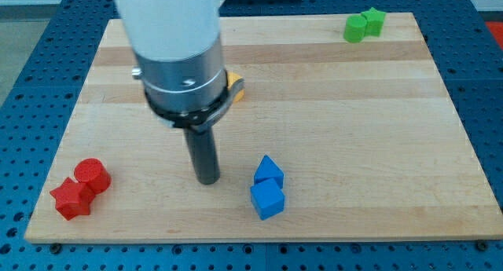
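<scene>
My tip [207, 179] rests on the wooden board [354, 137], left of centre toward the view's bottom. Nearest to it are two blue blocks: a blue triangular block [269, 173] and a blue cube [267, 199] just below it, touching each other, a short gap to the tip's right. A yellow block [236, 88] peeks out behind the arm's body, mostly hidden. The tip touches no block.
A red cylinder [92, 175] and a red star-like block [71, 199] sit together at the view's bottom left. Two green blocks [364, 24] sit together at the top right corner. A blue perforated table [31, 59] surrounds the board.
</scene>
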`<state>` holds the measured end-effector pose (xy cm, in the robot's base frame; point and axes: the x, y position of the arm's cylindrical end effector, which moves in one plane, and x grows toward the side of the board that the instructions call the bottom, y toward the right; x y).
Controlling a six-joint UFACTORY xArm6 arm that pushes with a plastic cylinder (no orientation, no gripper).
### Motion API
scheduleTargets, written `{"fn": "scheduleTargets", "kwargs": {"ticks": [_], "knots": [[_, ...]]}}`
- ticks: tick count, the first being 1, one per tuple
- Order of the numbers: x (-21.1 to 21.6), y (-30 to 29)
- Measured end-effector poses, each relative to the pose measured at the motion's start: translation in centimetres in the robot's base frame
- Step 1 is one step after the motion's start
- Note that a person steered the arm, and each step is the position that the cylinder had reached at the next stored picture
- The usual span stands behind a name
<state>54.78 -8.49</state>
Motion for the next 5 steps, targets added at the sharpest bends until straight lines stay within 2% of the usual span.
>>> {"fn": "scheduleTargets", "kwargs": {"ticks": [2, 3, 5], "knots": [[7.1, -5.7], [7.1, -6.3], [7.1, -12.0]]}}
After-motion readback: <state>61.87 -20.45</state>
